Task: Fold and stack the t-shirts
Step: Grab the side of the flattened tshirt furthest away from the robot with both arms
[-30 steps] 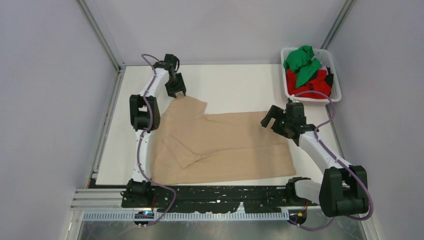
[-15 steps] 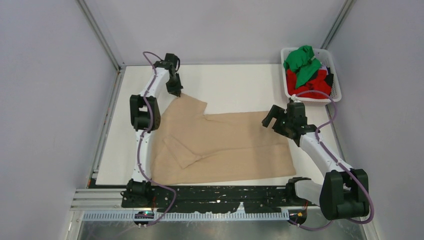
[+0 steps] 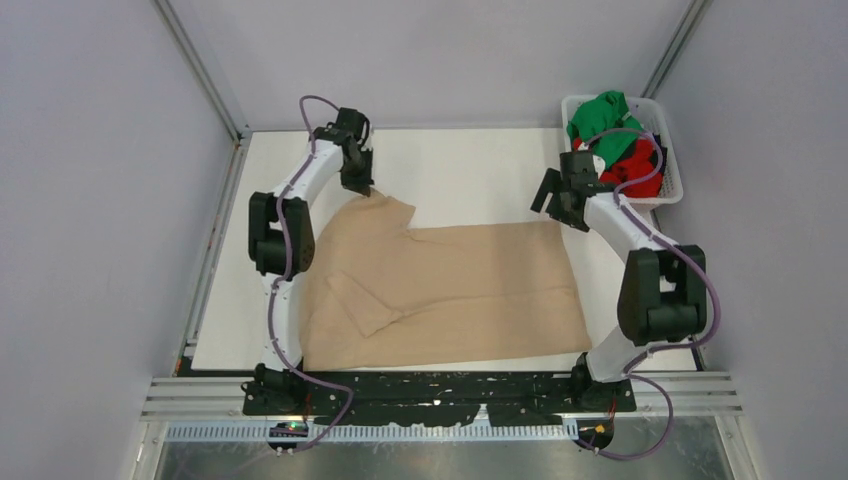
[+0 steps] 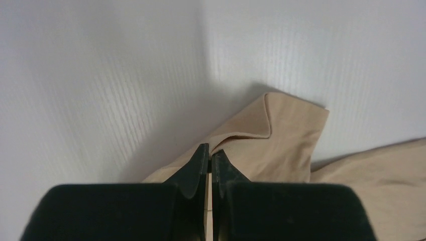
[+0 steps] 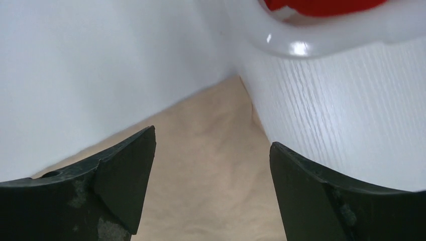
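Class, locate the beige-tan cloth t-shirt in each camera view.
Top external: beige-tan cloth t-shirt spread across the centre, between both arms.
Left wrist: lower centre to right, one corner pinched by the shut left end effector.
Right wrist: lower centre, between the open right end effector's fingers.
Shared landmark: the white ribbed table.

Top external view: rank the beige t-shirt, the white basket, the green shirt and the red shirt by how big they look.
1. beige t-shirt, by far the largest, spread flat.
2. white basket.
3. green shirt and red shirt: both are bunched in the basket and partly hidden, so I can't rank them.
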Controlling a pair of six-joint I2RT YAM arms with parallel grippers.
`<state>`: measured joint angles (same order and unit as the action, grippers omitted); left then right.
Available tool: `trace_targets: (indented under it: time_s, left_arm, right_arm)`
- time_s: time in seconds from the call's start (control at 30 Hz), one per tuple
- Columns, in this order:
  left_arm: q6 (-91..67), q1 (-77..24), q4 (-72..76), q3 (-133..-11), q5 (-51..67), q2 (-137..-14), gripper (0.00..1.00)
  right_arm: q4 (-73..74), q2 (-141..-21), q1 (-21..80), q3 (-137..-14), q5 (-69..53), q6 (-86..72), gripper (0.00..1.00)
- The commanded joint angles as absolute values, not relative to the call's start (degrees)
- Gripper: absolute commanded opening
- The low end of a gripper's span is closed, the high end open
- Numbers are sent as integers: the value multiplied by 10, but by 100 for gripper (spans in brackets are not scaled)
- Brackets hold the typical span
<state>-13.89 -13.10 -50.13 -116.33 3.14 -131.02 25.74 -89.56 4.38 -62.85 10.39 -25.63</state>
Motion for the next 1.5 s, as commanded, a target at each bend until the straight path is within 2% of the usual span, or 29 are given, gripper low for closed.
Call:
trace_targets:
  time_s: [0.0,0.1,0.33,0.67,0.93,1.0,1.03,1.17,1.37,1.47]
  left_arm:
    - [-107,-132,-454,-1114,48,-1228,0]
    - [-106,-132,-429,-1066,60,-1196,0]
    - [-78,-142,-402,-990,67,-1137,0]
    - [-63,-150,-369,-903,85,-1048,0]
    - [-76,-151,-339,-814,96,-975,0]
    - [-77,-150,-329,-792,100,-958,0]
    - [-76,-150,-327,-783,101,-951,0]
    - [-62,-152,-319,-751,110,-923,0]
    - [-58,-156,-320,-716,104,-889,0]
    - [-63,-158,-319,-692,93,-861,0]
  right_arm:
    - [275,-985,48,-727,160,-257,89]
    - [287,-1058,50,-778,161,-255,82]
    - [313,-1139,56,-833,170,-260,73]
    - [341,-1133,60,-802,202,-275,58]
    - [354,-1135,61,-784,212,-288,55]
    - [352,-1137,62,-781,210,-290,48]
    - [351,-1135,62,-779,210,-292,39]
    - [340,-1121,62,-769,218,-295,21]
    - [322,-1088,62,-757,221,-286,7]
    - [311,-1060,64,-738,219,-271,5]
